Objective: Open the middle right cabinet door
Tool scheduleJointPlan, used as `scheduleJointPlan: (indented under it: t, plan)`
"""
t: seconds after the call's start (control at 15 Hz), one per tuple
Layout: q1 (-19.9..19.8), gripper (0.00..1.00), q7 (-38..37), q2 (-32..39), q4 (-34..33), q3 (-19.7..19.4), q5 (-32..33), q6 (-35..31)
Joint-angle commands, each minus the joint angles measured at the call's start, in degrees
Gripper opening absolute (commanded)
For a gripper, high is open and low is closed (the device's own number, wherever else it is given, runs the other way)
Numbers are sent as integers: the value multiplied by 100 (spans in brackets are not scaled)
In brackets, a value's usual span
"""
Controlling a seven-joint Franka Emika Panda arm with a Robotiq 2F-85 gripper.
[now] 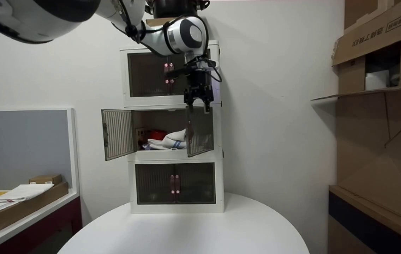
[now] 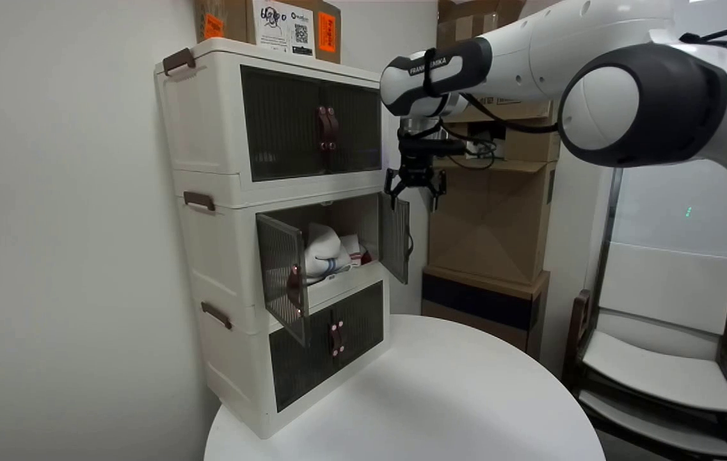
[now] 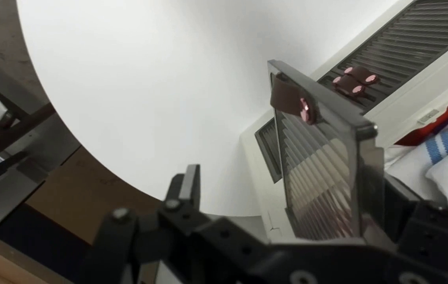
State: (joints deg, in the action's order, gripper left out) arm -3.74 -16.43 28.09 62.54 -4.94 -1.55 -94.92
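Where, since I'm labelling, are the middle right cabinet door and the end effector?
Middle right cabinet door [image 1: 202, 135]: in an exterior view, dark panel.
End effector [image 2: 414, 203]: in an exterior view, between fingertips.

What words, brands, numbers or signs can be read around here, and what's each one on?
"FRANK… MIKA", its middle hidden by a strap: on the robot arm.
Everything else is too small or blurred to read:
Print and handwriting, white label with a QR code.
Print, orange stickers.
Characters, cardboard flap.
Print, carton behind the arm.
Green glowing marks.
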Motion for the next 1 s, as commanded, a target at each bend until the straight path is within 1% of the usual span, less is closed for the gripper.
scheduleJointPlan:
  t: [0.0,0.2,0.47,0.67,0.93]
  plan:
    - [-11,100,481,-271,321,-124,464,-60]
    - [-92,100,1025,-264,295,-194,844,-150]
    - [-320,100,2012,-60,46,-247,1198,-610]
    - [-575,100,2739,114,-134,-249,1223,-1033]
    - [-888,100,3483,285,-323,-173,964,-1439]
